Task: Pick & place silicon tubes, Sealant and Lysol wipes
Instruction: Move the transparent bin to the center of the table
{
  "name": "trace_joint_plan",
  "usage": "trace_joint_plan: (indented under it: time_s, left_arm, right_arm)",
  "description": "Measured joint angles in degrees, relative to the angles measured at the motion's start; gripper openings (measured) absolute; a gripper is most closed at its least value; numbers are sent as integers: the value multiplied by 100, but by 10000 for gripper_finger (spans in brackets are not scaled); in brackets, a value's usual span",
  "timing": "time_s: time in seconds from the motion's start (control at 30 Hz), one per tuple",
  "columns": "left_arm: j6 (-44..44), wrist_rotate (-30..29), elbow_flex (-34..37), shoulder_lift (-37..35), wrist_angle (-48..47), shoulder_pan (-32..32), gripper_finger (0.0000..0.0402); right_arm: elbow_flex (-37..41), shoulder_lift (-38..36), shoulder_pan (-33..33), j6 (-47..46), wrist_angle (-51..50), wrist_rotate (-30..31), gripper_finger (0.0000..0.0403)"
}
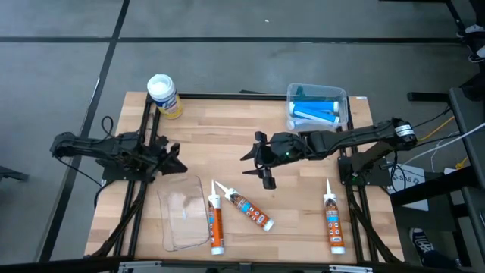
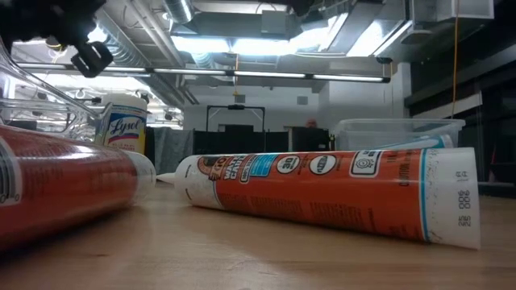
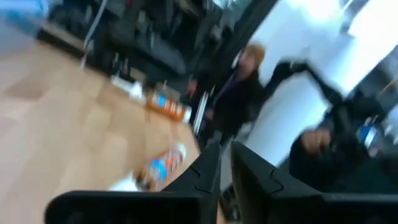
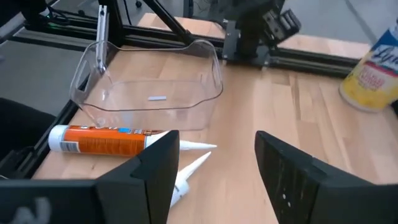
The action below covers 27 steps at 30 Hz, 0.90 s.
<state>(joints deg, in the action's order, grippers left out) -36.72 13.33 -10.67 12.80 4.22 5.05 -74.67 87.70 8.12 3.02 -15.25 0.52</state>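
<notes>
Near edge of the pale wood-plank surface (image 1: 227,144): three slim orange sealant tubes with white nozzles lie flat. One orange tube (image 1: 216,221) rests against the clear plastic tray (image 1: 182,212), which is shallow, glossy, with rounded corners. A second angled tube (image 1: 246,208) lies just beside it, nozzles nearly meeting. A third tube (image 1: 334,224) lies well apart, near the right frame.

Mid surface: right gripper (image 1: 258,161) reaches in high and stretched out toward centre, fingers apart, holding nothing. Left gripper (image 1: 170,155) sits over the left frame rail, arm folded, fingers nearly together, holding nothing.

Far edge: Lysol wipes (image 1: 164,96), a short yellow canister with white round lid, stand upright at the far left corner. Clear lidless plastic bin (image 1: 317,106) at far right holds blue tubes (image 1: 314,115).
</notes>
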Motion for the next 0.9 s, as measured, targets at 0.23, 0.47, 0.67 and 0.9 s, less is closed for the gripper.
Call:
trace_joint_plan:
  time_s: [0.23, 0.47, 0.67, 0.9]
  left_arm:
    - [967, -77, -1285, 1623, -1777, 640, 88]
    - [1890, 15, -2290, 2793, -3198, 1139, 130]
    - [1976, -421, -2654, 3274, -3833, 1398, 130]
    - [1557, -1562, -2859, 3661, -5268, 1415, 108]
  right_arm:
    - [4, 96, -2, -132, -173, 0, 211]
    - [9, 135, -2, -140, -334, -3, 211]
    - [9, 131, -1, -132, -405, -5, 211]
    - [9, 131, 0, -130, -443, -7, 211]
